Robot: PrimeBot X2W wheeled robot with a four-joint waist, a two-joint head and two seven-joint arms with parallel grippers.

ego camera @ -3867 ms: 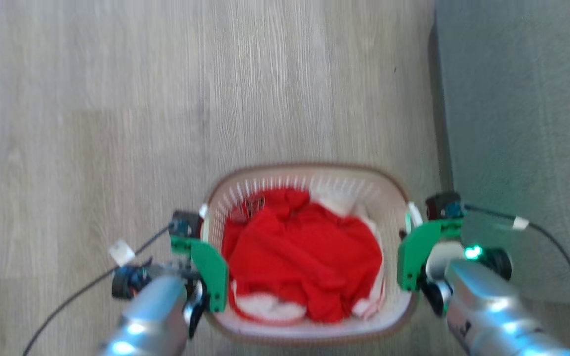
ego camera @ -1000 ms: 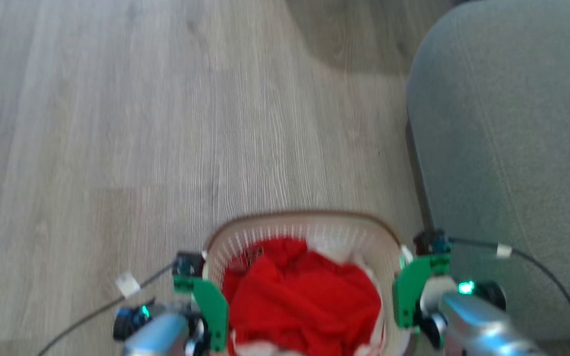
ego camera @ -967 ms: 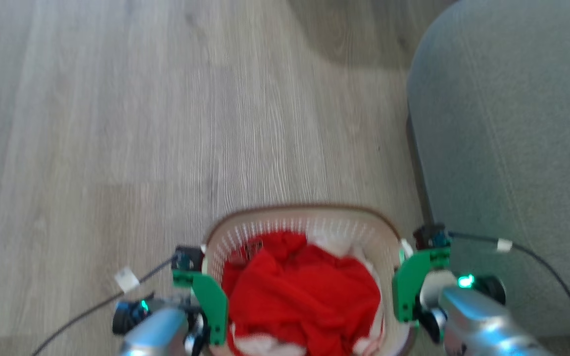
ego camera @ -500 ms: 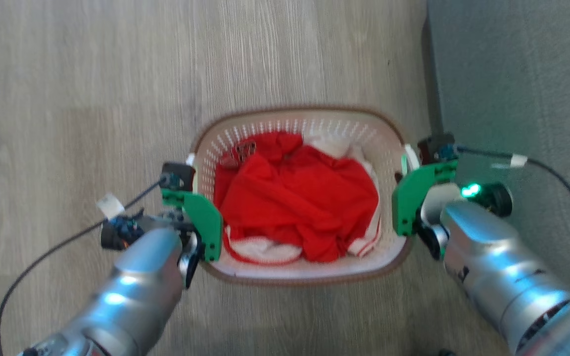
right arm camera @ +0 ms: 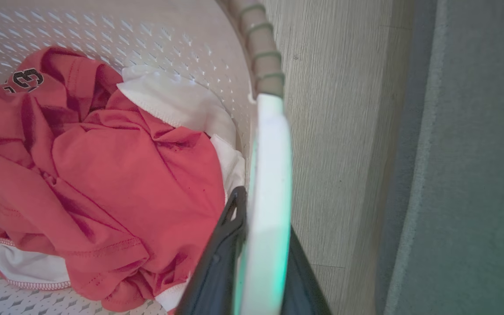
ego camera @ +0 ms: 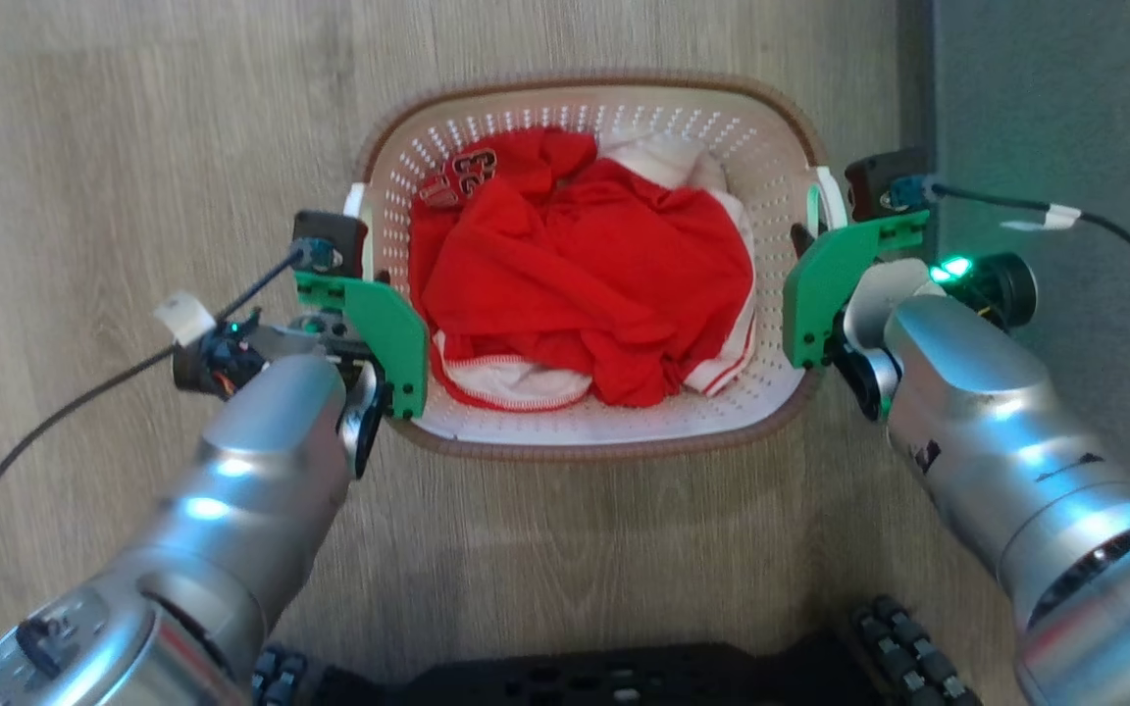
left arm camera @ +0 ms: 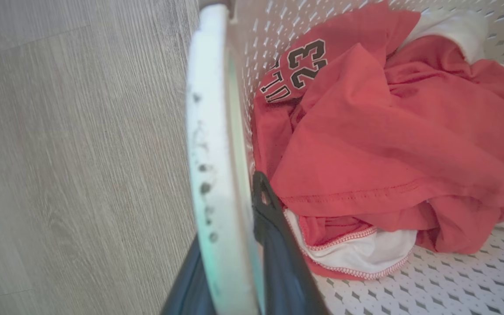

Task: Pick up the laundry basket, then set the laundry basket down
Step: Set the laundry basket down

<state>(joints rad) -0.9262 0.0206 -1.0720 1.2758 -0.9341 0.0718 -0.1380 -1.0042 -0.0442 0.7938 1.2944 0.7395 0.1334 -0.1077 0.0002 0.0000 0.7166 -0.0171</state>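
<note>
You've got the grasp done, as far as these views show. The laundry basket (ego camera: pixel 590 449) is in front of you, btwn both arms, upright, w/ the red clothes (ego camera: pixel 585 265) and some white fabric (ego camera: pixel 658 157) bunched inside. Your left gripper (left arm camera: pixel 228 227) has its jaws closed on the left handle (left arm camera: pixel 215 144): one dark finger inside the perforated wall, the other outside, both pressed to the white strip. Your right gripper (right arm camera: pixel 263 236) mirrors that on the right handle (right arm camera: pixel 269 175), jaws clamped the same way, inner finger just beside the red cloth.

Pick-up vs set-down: I can't tell for sure whether the basket is off the wood floor (ego camera: pixel 133 147) or resting on it. A soft shadow lies on the planks nearer you than the rim and apart from it. That suggests to me it's hanging in the air, i.e. lift done and set-down underway. Treat that as a guess.

What's left, imo: bring it down level, let the base settle on the floor, then open both jaws and pull the fingers out w/o snagging fabric. Watch the right side: the grey upholstered piece (ego camera: pixel 1065 98) is just beside that arm, and the basket's right edge is near it. Your own dark base (ego camera: pixel 575 677) is close on the near side, so there's not much room toward you.
</note>
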